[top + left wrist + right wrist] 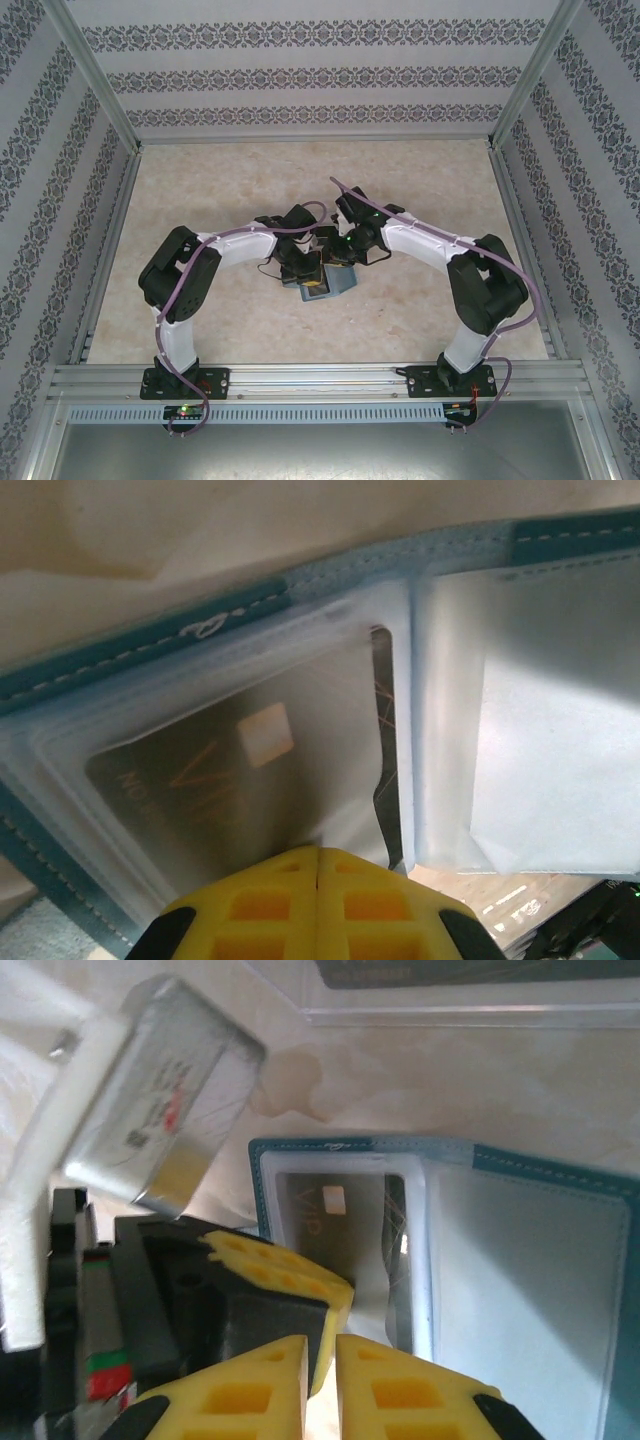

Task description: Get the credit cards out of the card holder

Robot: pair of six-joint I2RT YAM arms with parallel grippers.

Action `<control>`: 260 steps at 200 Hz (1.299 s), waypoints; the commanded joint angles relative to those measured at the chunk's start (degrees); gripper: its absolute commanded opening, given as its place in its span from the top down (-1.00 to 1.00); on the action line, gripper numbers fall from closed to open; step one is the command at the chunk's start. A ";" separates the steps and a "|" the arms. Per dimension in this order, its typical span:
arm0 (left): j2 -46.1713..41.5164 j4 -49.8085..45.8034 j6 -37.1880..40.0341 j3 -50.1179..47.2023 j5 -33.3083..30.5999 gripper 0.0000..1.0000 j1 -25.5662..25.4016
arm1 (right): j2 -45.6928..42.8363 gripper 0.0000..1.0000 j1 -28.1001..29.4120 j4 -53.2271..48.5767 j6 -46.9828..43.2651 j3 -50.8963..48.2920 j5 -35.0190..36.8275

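Nearest us, the left gripper [318, 865] has its yellow jaws pressed together at the lower edge of the card holder's [150, 655] clear sleeve. The right gripper [320, 1355] jaws stand a narrow slit apart, nothing between them. We see the card holder lying open on the table [200, 190] between the 2 arms, 1 dark card [200, 770] in its left pocket. Beyond it lies a clear plastic box [450, 1000].

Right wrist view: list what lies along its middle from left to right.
Left arm's silver wrist camera with reddish marks → dark card in the wallet's clear sleeve → empty right half of the open teal wallet.
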 commanded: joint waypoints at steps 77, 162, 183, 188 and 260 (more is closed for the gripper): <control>-2.94 -0.33 -0.65 -1.79 -3.04 1.00 -0.73 | -0.14 0.71 -2.74 7.37 2.87 -10.53 -2.67; -4.32 -2.97 0.29 -0.97 -5.51 1.00 -0.58 | -1.75 0.72 -2.59 7.46 3.62 -13.25 -2.65; -3.97 -3.21 0.68 -0.83 -5.41 1.00 -0.53 | -2.29 0.72 -2.54 7.45 3.92 -11.65 -3.00; -3.67 -3.24 0.70 -0.82 -5.48 1.00 -0.50 | -2.44 0.72 -2.50 7.66 4.07 -11.25 -3.20; -2.51 -2.51 0.72 -2.04 -4.93 1.00 -0.43 | 0.71 0.66 -1.36 12.35 6.82 -7.82 -7.81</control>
